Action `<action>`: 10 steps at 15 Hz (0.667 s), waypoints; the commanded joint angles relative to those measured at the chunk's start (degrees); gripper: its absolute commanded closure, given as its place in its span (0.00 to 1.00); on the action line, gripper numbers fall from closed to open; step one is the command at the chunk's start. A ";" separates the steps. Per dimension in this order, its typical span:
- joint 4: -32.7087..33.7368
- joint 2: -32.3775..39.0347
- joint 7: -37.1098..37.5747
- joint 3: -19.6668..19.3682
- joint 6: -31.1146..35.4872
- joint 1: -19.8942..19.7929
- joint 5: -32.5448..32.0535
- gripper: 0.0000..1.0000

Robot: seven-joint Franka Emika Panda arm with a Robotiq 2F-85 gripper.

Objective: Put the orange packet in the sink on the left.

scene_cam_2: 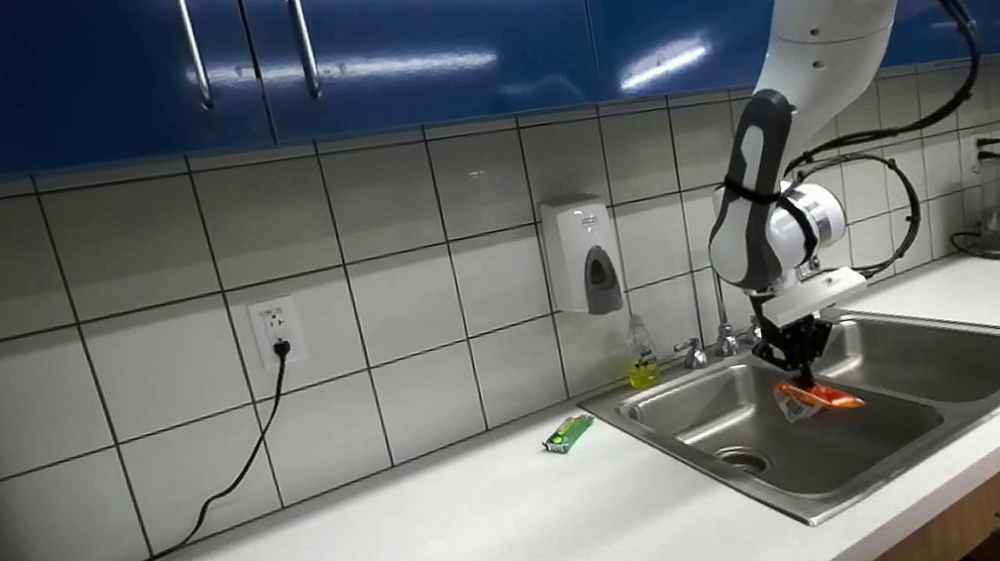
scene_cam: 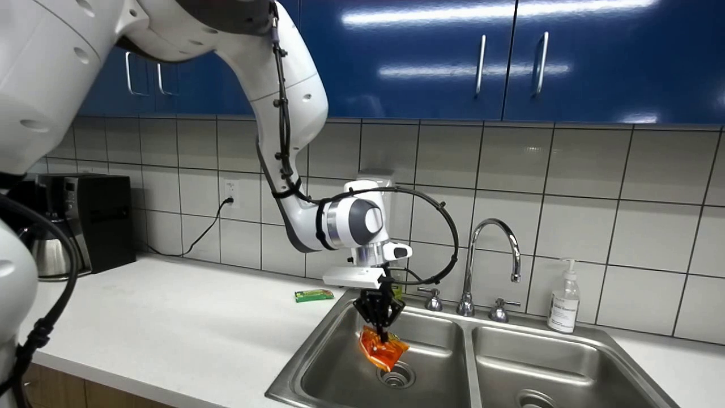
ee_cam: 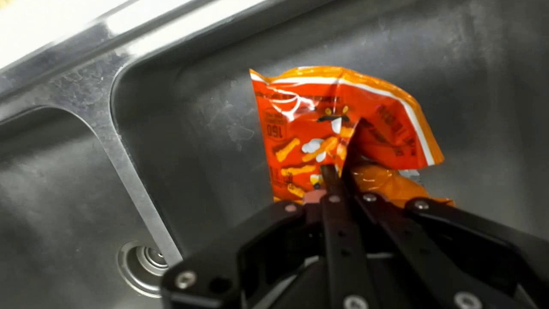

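The orange packet [scene_cam: 380, 352] is pinched and folded in my gripper [scene_cam: 383, 335]. It hangs over the left basin of the steel sink [scene_cam: 340, 371], as an exterior view shows it, near the drain. The packet [scene_cam_2: 842, 397] and gripper [scene_cam_2: 804, 376] also show over the sink [scene_cam_2: 795, 466] in an exterior view. In the wrist view the fingers [ee_cam: 339, 180] are closed on the middle of the packet [ee_cam: 296, 111], whose two ends stick out either side. The basin floor lies beneath it; the exact gap cannot be told.
A divider [ee_cam: 137, 193] separates the two basins. The faucet [scene_cam: 469, 272] and its handles stand at the back rim. A soap bottle [scene_cam: 564, 300] stands behind the right basin. A green box [scene_cam: 314, 295] lies on the counter beside the sink. A wall dispenser [scene_cam_2: 582, 255] hangs above.
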 commanded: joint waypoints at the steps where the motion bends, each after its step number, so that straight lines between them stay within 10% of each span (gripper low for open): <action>1: 7.08 8.03 -1.79 -0.43 1.32 -0.80 1.08 1.00; 10: 17.59 22.42 -1.21 -1.11 2.24 -0.04 1.59 1.00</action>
